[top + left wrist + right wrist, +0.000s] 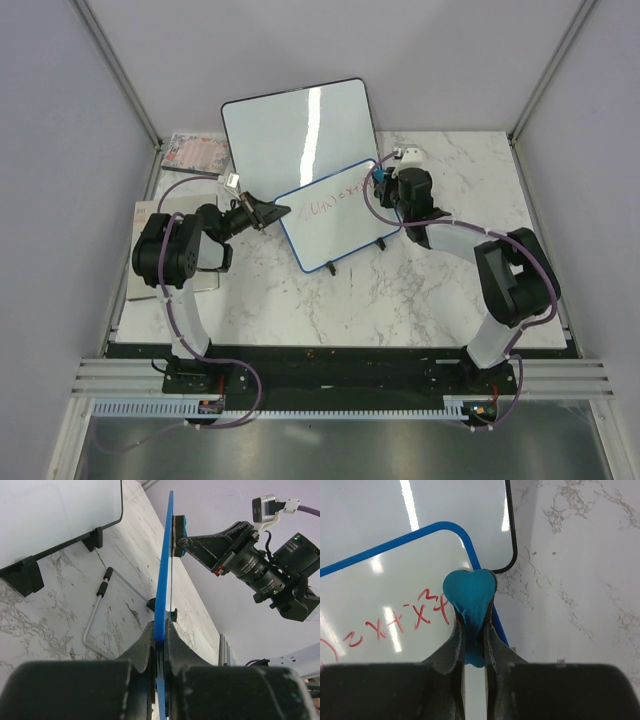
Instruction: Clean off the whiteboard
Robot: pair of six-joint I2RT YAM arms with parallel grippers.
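Whiteboard [335, 213] is standing tilted on the tabletop [400, 290], in front of a bigger board [300, 125]. The left tool [159, 630] is pinching its blue rim tight. The right tool [474, 630] is squeezing an eraser [470, 592] at its top corner. The board is probably light, stiff and slippery, so the rim is the best place to hold.

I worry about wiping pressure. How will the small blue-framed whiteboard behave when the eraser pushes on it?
Probably stiff: the whiteboard shows a thin, straight edge in the left wrist view. Likely light, and it stands on small black feet, so alone it might slide or tip. The left gripper clamped on its frame should steady it against the eraser.
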